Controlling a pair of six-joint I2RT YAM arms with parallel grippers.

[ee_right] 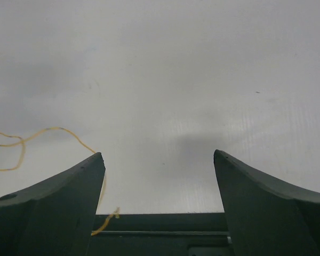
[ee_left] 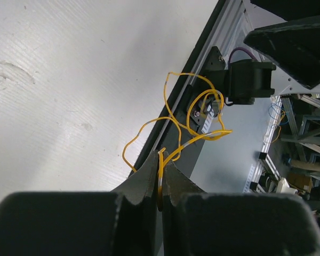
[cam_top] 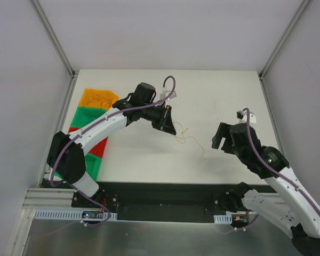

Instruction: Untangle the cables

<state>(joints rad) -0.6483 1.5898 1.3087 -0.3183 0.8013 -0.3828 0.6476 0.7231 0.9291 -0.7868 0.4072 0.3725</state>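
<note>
One thin orange-yellow cable hangs in loops over the white table, near its middle. No blue or red strands show on the table. My left gripper is shut on one end of it. In the left wrist view the cable is pinched between the closed fingertips of that gripper and loops away beyond them. My right gripper is open and empty, just right of the cable's free end. In the right wrist view the gripper is wide open, and the cable trails past its left finger.
A row of coloured bins lies along the table's left edge: orange with thin wires in it, green, red, green. White walls enclose the table on three sides. The black base rail runs along the near edge.
</note>
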